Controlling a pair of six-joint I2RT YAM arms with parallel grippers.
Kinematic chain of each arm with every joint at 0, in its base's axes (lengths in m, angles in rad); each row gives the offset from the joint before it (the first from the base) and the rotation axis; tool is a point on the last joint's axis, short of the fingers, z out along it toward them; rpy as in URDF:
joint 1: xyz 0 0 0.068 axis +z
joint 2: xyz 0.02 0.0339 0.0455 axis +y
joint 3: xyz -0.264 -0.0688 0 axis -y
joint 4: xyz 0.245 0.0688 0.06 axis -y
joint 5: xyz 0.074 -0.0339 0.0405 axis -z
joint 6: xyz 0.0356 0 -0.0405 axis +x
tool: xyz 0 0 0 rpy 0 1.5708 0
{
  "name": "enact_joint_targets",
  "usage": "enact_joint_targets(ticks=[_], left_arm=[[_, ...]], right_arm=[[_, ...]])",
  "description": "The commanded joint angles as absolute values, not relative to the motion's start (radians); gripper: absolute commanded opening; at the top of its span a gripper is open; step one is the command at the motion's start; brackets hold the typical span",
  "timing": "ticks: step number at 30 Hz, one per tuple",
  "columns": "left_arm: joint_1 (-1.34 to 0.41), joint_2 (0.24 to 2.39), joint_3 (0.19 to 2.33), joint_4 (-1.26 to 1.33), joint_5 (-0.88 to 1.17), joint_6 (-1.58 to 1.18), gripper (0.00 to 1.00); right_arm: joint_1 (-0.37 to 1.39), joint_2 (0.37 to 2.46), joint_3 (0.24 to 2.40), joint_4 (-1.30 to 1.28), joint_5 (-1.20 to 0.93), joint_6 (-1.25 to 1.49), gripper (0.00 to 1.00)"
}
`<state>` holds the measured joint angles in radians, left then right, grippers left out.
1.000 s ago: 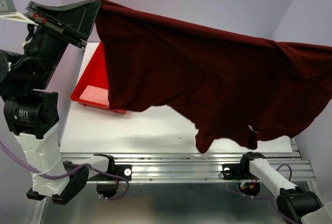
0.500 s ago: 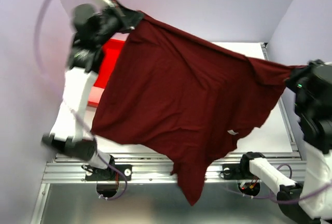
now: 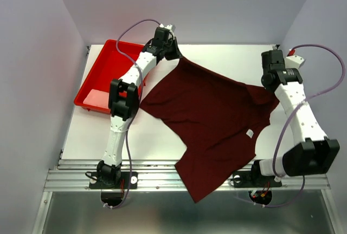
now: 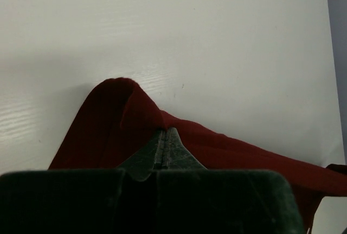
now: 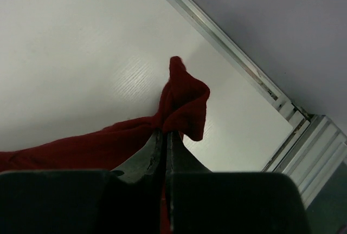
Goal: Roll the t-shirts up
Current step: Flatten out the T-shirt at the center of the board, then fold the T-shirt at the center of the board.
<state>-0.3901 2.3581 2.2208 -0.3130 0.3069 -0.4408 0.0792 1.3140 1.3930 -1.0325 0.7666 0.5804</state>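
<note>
The dark maroon t-shirt (image 3: 209, 120) lies spread across the white table, its near end hanging over the front rail. My left gripper (image 3: 176, 56) is shut on its far left corner, held above the table; that pinched cloth shows in the left wrist view (image 4: 122, 115) just past the gripper (image 4: 165, 131). My right gripper (image 3: 269, 88) is shut on the far right corner of the shirt, and the right wrist view shows a bunch of cloth (image 5: 184, 98) sticking out past the gripper (image 5: 165, 132).
A bright red tray (image 3: 103, 74) sits at the far left of the table, beside my left arm. The table's right edge rail (image 5: 255, 77) runs close to my right gripper. Lilac walls enclose the table on three sides.
Both arms came down and moved inward, carrying the shirt from hanging high in the air to lying spread on the table. Both grippers kept their hold.
</note>
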Motion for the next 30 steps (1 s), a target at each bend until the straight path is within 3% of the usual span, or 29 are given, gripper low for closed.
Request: enact_joint_targets(ticks=[1, 10, 18, 26, 30], left_arm=[[-0.371, 2.373, 2.384, -0.232, 0.291, -0.4, 0.0], [-0.364, 2.451, 2.399, -0.083, 0.265, -0.368, 0.0], [-0.37, 2.548, 2.516, -0.032, 0.308, -0.373, 0.0], [-0.383, 2.54, 2.478, -0.034, 0.311, -0.342, 0.0], [-0.382, 2.499, 2.407, -0.046, 0.295, -0.318, 0.0]], right_arm=[[-0.018, 1.394, 1.376, -0.901, 0.797, 0.582, 0.01], [-0.195, 1.587, 1.351, -0.704, 0.643, 0.551, 0.01], [-0.235, 1.718, 1.448, -0.663, 0.607, 0.558, 0.01], [-0.235, 1.681, 1.378, -0.641, 0.528, 0.56, 0.01], [-0.235, 1.567, 1.247, -0.64, 0.462, 0.598, 0.01]])
